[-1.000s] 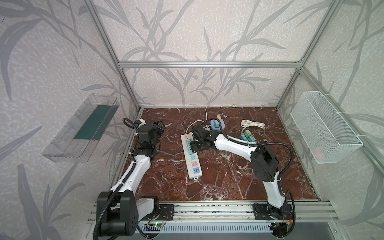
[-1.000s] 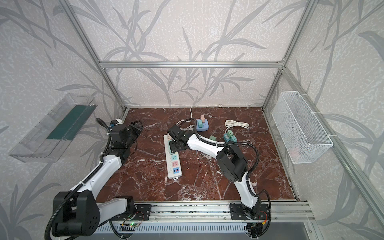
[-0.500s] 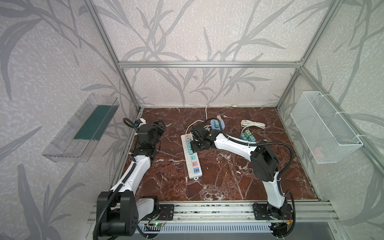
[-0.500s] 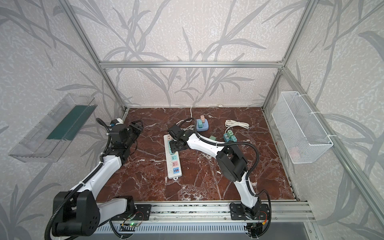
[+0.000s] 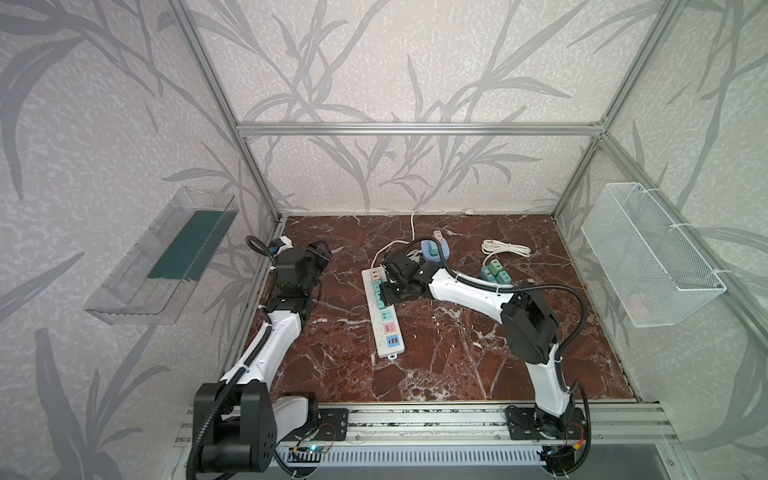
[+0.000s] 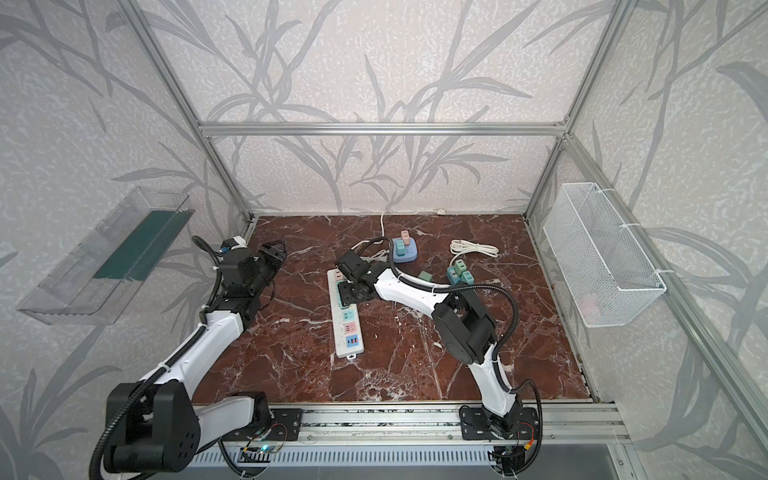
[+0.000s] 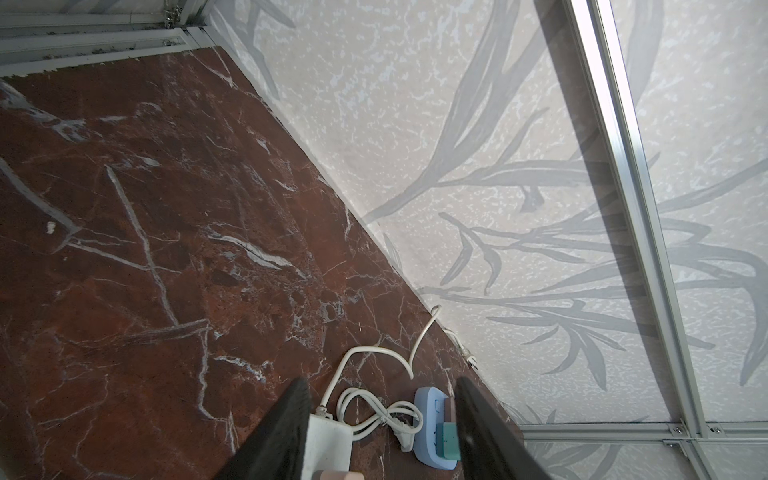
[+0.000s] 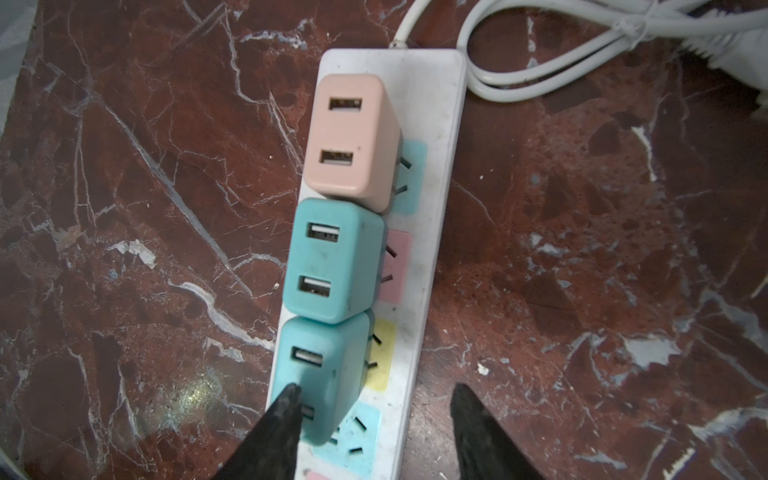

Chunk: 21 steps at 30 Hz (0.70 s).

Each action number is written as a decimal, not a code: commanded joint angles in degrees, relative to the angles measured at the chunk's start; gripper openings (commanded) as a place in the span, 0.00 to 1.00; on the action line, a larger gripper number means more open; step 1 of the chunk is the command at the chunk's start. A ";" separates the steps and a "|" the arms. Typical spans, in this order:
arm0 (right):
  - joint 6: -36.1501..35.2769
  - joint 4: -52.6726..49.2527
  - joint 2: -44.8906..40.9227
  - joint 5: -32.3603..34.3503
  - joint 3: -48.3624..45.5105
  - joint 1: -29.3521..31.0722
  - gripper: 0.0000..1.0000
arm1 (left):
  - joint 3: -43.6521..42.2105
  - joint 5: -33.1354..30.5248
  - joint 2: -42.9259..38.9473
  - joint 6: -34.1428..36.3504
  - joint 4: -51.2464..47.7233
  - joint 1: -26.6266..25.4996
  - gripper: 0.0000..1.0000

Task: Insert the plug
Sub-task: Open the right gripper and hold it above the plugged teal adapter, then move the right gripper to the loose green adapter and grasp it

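The worktop (image 5: 457, 353) looks like glossy red marble; the white power strip (image 8: 434, 95) and its pink plug (image 8: 353, 137) are smooth matt plastic.

A lab robot cell: aluminium frame (image 5: 415, 129) across the upper middle, leaf-patterned wall panels (image 5: 374, 62), a marble-patterned tabletop (image 5: 457, 353) at centre, mounting rail (image 5: 415, 419) along the bottom edge.

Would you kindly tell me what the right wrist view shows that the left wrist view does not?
Only the right wrist view: a teal charger and a second teal charger plugged into the strip, its coloured sockets, and the open right gripper by the second one.
Only the left wrist view: the blue hub, the frame rail and the open left gripper.
Both: the strip's cord end, its white cable, the marble table and, only as a sliver in the left wrist view, the pink charger.
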 commanded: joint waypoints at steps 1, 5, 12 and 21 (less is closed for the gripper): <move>-3.29 -7.61 -0.81 2.32 1.55 -0.78 0.60 | 1.33 1.20 -0.15 0.06 1.75 0.20 0.57; -5.79 -5.90 -8.10 5.14 0.87 -1.73 0.64 | 1.30 1.05 -0.13 0.81 1.74 0.13 0.57; -3.97 -0.98 -19.93 15.73 -11.88 -8.86 0.76 | 1.77 2.18 0.32 1.04 1.60 -0.54 0.57; 1.37 0.83 -17.19 16.07 -15.48 -22.35 0.80 | 3.27 7.09 1.44 -0.90 1.69 -2.17 0.57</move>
